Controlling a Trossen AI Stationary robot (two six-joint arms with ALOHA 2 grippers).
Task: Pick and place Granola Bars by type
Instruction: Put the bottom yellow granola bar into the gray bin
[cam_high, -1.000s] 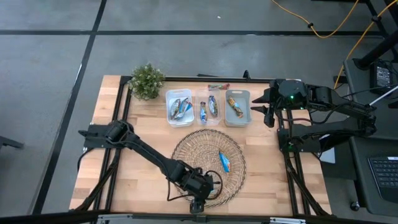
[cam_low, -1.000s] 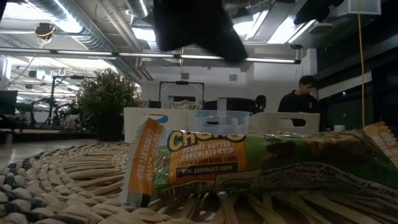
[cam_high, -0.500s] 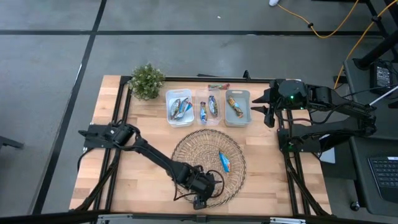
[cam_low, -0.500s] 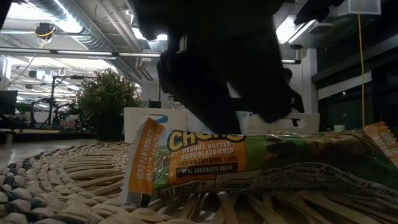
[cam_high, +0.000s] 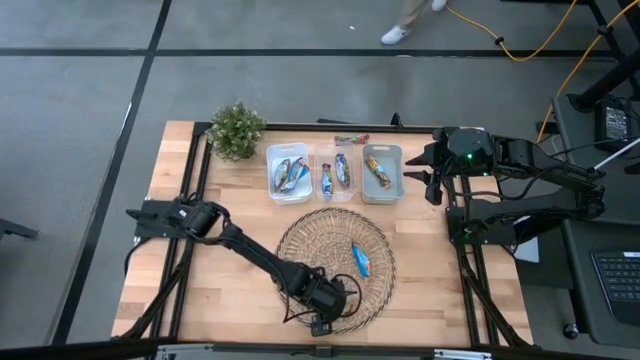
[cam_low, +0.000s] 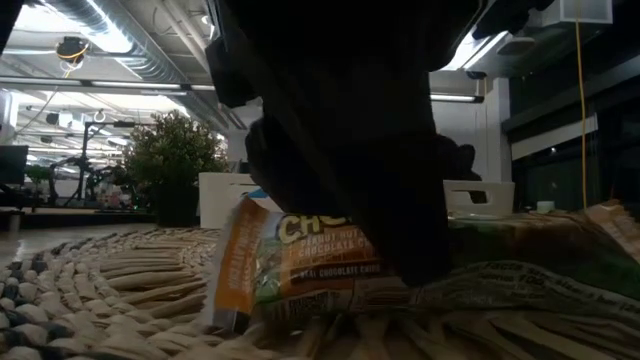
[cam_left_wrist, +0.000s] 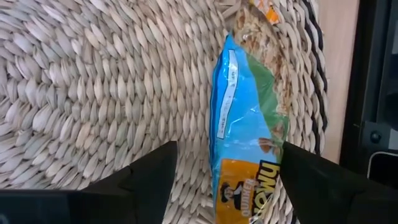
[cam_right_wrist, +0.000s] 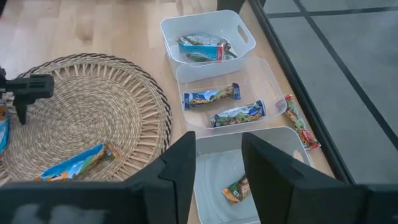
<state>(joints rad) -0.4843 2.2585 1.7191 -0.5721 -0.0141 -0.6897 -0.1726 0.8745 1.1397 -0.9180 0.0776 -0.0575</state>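
My left tool (cam_left_wrist: 227, 168) open, fingers astride granola bar (cam_left_wrist: 249, 143) on wicker tray (cam_left_wrist: 93, 93). My right tool (cam_right_wrist: 217, 165) parted, empty, above bins (cam_right_wrist: 208, 40).

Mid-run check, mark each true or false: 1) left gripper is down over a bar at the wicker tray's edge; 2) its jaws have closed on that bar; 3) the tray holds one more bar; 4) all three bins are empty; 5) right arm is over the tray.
1) True: the left gripper straddles a bar on the wicker tray.
2) False: jaws stand open either side.
3) True: another bar lies there.
4) False: each of the bins holds bars.
5) False: the right gripper waits beside the bins.
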